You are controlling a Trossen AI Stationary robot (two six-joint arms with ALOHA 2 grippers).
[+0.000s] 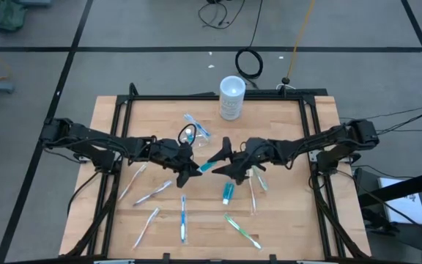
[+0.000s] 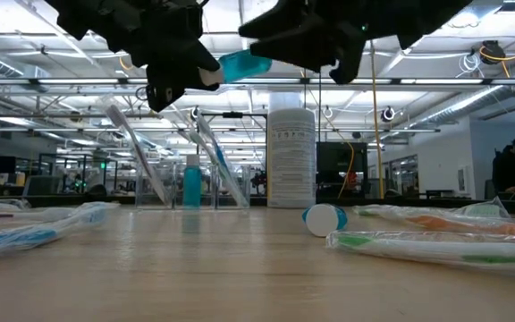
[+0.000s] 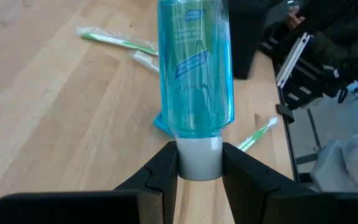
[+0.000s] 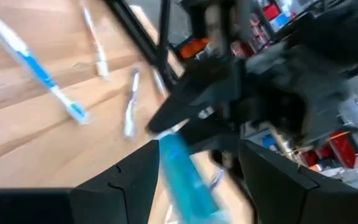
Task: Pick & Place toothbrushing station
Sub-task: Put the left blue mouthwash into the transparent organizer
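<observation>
My left claw (image 1: 194, 170) grips the light, slick blue tube (image 1: 206, 166) by its cap at frame centre, right claw (image 1: 222, 163) released; the clear tray (image 1: 194, 129), upper centre, needs rim grasping.

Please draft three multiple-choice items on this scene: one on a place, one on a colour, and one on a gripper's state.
1. Where is the white cup?
A. Upright at the table's back edge
B. In the left gripper
C. On its side among the toothbrushes

2. What colour is the bottle held in the air?
A. Red
B. Clear blue
C. Yellow

3. How is the right gripper?
A. Shut on a toothbrush
B. Out of view
C. Open, fingers either side of the bottle

Answers:
1. A: the white cup stands upright at the back edge.
2. B: the bottle is blue, and the left gripper clamps its white cap.
3. C: the right gripper is spread wide around the bottle's end.
</observation>
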